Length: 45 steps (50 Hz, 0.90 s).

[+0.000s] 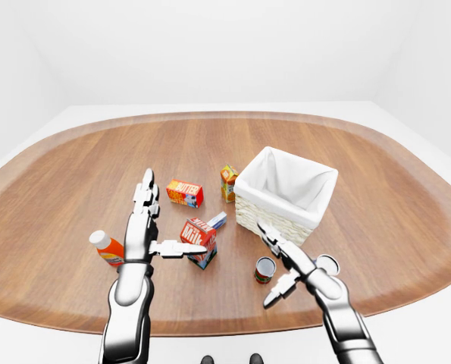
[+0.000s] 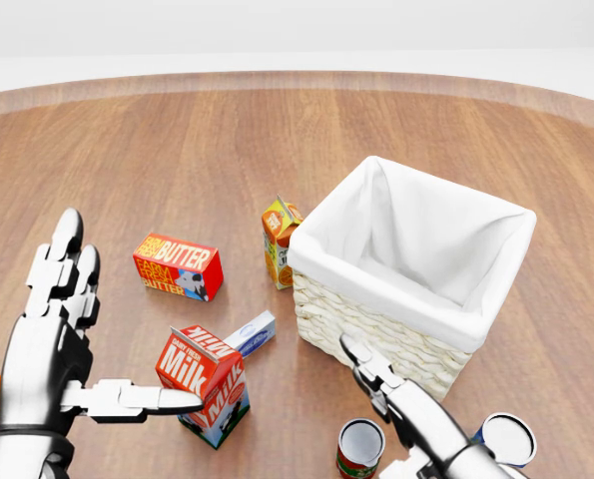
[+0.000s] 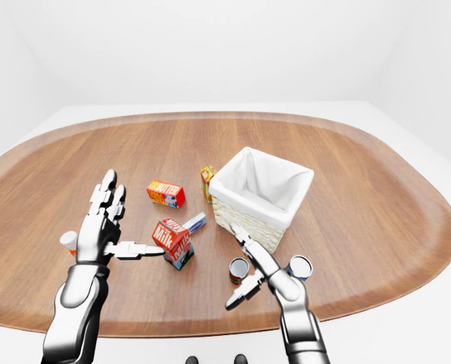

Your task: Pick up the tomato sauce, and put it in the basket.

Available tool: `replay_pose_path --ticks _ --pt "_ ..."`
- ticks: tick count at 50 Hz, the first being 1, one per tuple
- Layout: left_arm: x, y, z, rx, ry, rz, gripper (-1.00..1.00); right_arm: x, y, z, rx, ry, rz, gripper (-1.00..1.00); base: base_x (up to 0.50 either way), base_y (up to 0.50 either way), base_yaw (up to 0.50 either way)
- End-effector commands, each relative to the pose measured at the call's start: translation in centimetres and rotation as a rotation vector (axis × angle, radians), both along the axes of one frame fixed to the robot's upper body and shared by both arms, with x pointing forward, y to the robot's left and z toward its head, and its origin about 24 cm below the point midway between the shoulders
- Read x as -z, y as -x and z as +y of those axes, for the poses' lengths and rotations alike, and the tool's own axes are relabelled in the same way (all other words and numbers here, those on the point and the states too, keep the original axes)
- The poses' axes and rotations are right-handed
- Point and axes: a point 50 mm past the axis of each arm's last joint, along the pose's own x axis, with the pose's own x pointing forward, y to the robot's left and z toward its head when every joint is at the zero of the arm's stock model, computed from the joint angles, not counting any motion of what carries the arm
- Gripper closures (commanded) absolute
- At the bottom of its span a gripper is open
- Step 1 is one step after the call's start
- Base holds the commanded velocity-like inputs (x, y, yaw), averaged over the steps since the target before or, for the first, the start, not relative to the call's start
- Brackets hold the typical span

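Note:
The tomato sauce can [image 1: 265, 270], red with a green band and an open silver top, stands on the wooden table just below the basket; the head view shows it too [image 2: 360, 447]. The white-lined wicker basket [image 1: 274, 220] stands upright right of the table's centre. My right hand [image 1: 280, 267] is open, fingers spread, right beside the can on its right; I cannot tell whether it touches it. My left hand [image 1: 164, 224] is open and empty, with the thumb pointing right over a milk carton [image 1: 198, 241].
A butter box [image 1: 184, 192], an orange juice carton [image 1: 228, 183] and a small blue-white box [image 1: 217, 220] lie left of the basket. An orange bottle with a white cap [image 1: 106, 246] is by my left wrist. A blue-labelled can [image 1: 327, 264] stands behind my right hand.

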Motion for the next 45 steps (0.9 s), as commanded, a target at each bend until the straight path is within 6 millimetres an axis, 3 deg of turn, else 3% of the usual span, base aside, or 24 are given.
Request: replay_pose_path --ticks 1,45 --pt "0.0 0.0 0.0 0.001 -0.001 0.002 -1.00 0.3 -0.2 0.0 0.003 0.001 0.007 -1.00 0.00 0.00 0.00" --pt "0.1 0.0 -0.1 0.004 -0.001 0.004 -1.00 2.0 -1.1 -0.4 0.025 0.012 0.038 -1.00 0.00 0.00 0.00"
